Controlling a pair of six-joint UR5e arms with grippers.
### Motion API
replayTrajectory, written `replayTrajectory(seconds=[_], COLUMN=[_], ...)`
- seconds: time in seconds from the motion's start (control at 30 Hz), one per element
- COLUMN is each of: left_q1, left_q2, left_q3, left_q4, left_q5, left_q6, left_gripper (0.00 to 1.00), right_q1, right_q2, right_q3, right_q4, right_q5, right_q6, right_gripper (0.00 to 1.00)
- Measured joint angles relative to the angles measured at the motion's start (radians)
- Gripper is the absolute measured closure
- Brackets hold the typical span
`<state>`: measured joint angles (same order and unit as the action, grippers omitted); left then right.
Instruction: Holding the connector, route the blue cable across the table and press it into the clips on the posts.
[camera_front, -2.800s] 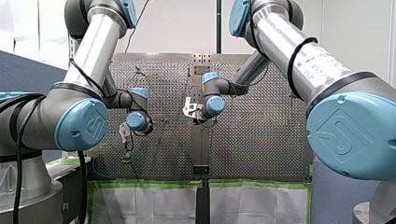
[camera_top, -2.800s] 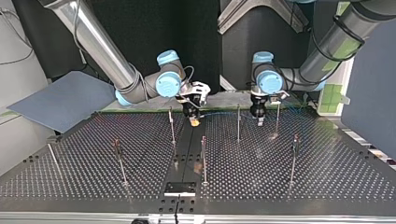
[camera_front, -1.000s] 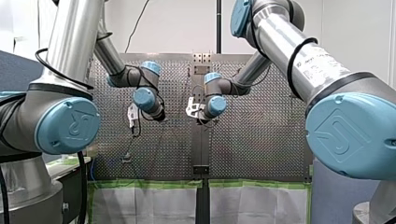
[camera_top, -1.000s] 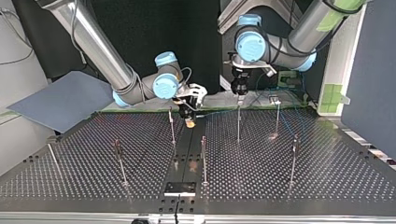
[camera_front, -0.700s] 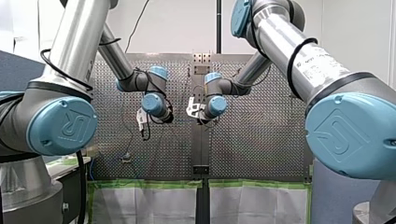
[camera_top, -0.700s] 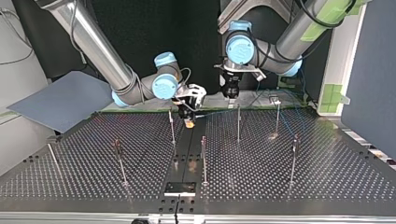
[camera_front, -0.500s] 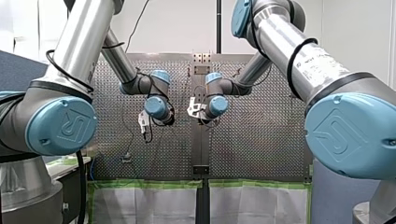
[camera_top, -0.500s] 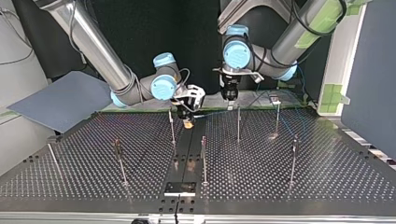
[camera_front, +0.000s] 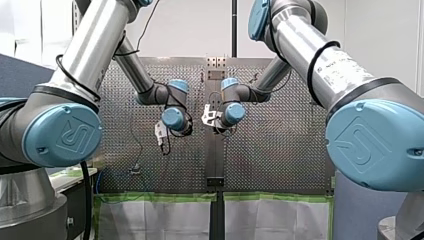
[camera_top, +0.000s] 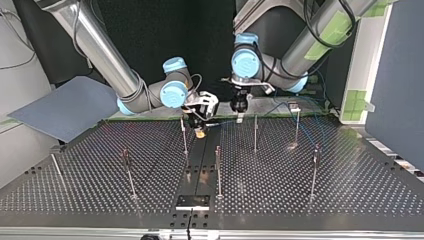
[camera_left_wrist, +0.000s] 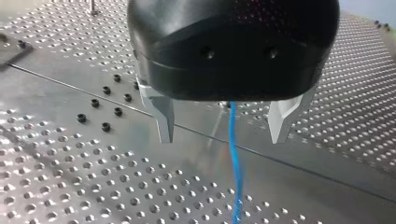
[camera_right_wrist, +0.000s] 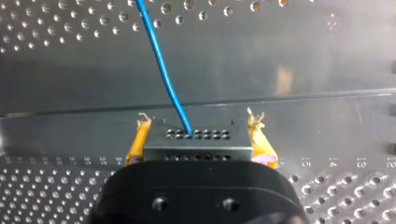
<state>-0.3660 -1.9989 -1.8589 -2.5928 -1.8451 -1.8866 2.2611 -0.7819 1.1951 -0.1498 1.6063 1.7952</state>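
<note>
Looking along my right claw (camera_right_wrist: 198, 133): squeezing a grey, hole-dotted connector (camera_right_wrist: 196, 142) tight between two yellow pads (camera_right_wrist: 135, 147), hovering just above the perforated tabletop (camera_right_wrist: 289, 60), and sending the blue cable (camera_right_wrist: 161, 65) out of the connector's face and away ahead. Looking along my left claw (camera_left_wrist: 223, 137): hanging wide open over the tabletop, gripping nothing, holding two metal fingers (camera_left_wrist: 161, 114) well apart on either side of the blue cable without touching it. Facing the arms from across the tabletop: meeting thin upright posts (camera_top: 218, 170) nearest the camera, then finding both claws side by side near the far edge, my right one at the view's left carrying the connector low over the centre strip, my left one just beside it to the right, and tracing the cable only faintly from the connector off toward the right.
</note>
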Motion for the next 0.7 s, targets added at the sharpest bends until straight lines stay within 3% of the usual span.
replayTrajectory(seconds=[0.37, 0.7], left_q1=[-0.006, -0.010], left_q2=[-0.023, -0.101], left_q3=[0.052, 0.111], left_q4=[-0.016, -0.022], left_q5=[0.030, -0.022], left_q6=[-0.027, -0.028], left_gripper=[0.00, 0.00], right_q1=[-0.004, -0.004], right_q2=[0.000, 0.000], right_q3=[0.000, 0.000], right_q4=[0.001, 0.009], right_q5=[0.000, 0.000], right_q6=[0.003, 0.002], right_gripper=[1.00, 1.00])
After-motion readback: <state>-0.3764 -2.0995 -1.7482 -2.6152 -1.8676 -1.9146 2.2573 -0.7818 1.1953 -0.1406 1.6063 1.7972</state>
